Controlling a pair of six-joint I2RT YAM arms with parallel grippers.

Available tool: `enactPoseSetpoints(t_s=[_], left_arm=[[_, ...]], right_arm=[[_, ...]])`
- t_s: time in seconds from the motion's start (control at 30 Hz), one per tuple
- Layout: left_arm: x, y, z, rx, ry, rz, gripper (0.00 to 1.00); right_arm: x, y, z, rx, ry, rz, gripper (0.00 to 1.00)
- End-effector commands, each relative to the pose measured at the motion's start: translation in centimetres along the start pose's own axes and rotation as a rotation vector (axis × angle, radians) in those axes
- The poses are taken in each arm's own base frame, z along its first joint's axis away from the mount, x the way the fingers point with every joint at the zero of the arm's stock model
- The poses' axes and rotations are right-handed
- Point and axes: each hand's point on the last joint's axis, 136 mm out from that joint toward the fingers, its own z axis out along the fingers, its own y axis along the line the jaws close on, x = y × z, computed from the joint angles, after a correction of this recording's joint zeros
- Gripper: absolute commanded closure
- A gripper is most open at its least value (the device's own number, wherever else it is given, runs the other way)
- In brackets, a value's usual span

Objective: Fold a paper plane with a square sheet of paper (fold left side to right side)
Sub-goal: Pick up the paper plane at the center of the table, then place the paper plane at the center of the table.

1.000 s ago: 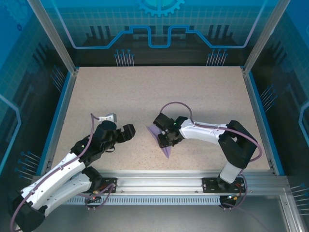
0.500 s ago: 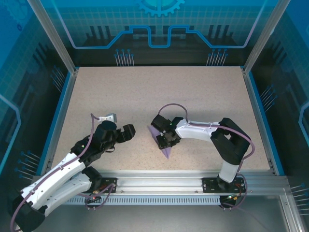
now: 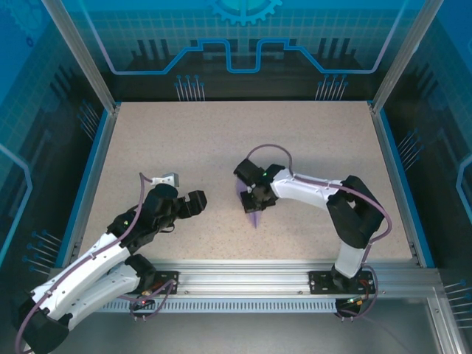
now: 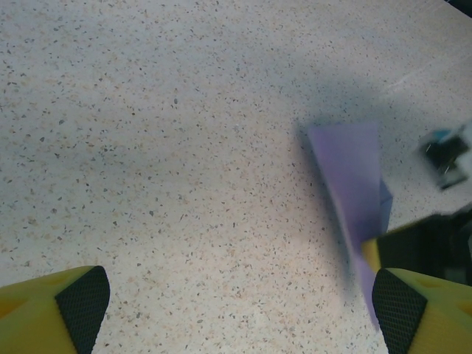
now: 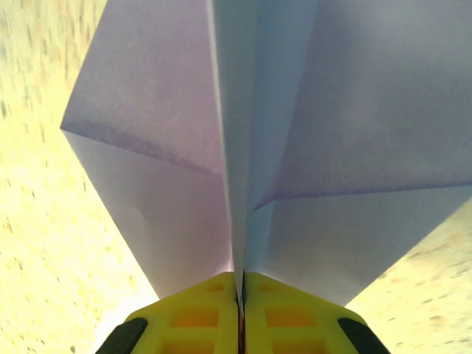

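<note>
A speckled beige table fills the floor of a blue-walled enclosure, with both arms bolted at its near edge. The right arm bends up from its base and reaches leftward to about the middle of the table, slightly toward the near side. The left arm stretches from the near left corner toward the same area and stops short, well apart from the paper. The paper plane is under the end of the right arm; from above, most of it is hidden, and a narrow lavender tip pokes out toward the near edge. In the left wrist view, the paper plane looks like a slim upright wedge with a shadow on the table to its left; whether it touches the table cannot be told. In the right wrist view, the paper plane spreads into two angled flaps on either side of a centre crease. The right gripper is pinched tight on that crease, its yellow fingers pressed together with the paper between them. The left gripper is spread wide and holds nothing, its black pads at opposite sides of the view above bare table.
</note>
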Motion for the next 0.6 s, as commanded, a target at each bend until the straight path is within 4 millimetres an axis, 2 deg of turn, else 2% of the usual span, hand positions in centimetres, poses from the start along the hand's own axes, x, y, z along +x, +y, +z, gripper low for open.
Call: enactPoseSetpoints(t_s=[0.0, 0.17, 0.37, 0.57], left_arm=[[-0.7, -0.5, -0.7, 0.015, -0.007, 0.030, 0.04], [-0.6, -0.5, -0.7, 0.017, 0.000, 0.036, 0.04], [-0.3, -0.6, -0.6, 0.020, 0.013, 0.038, 0.04], [-0.3, -0.6, -0.5, 0.016, 0.018, 0.042, 0.03]], right_arm=[[-2.2, -2.3, -0.4, 0.066, 0.005, 0.049, 0.92], [-6.5, -4.4, 0.7, 0.091, 0.000, 0.102, 0.92], [-10.2, -6.1, 2.6, 0.141, 0.017, 0.123, 0.92], [-10.8, -6.3, 4.0, 0.163, 0.058, 0.109, 0.89]])
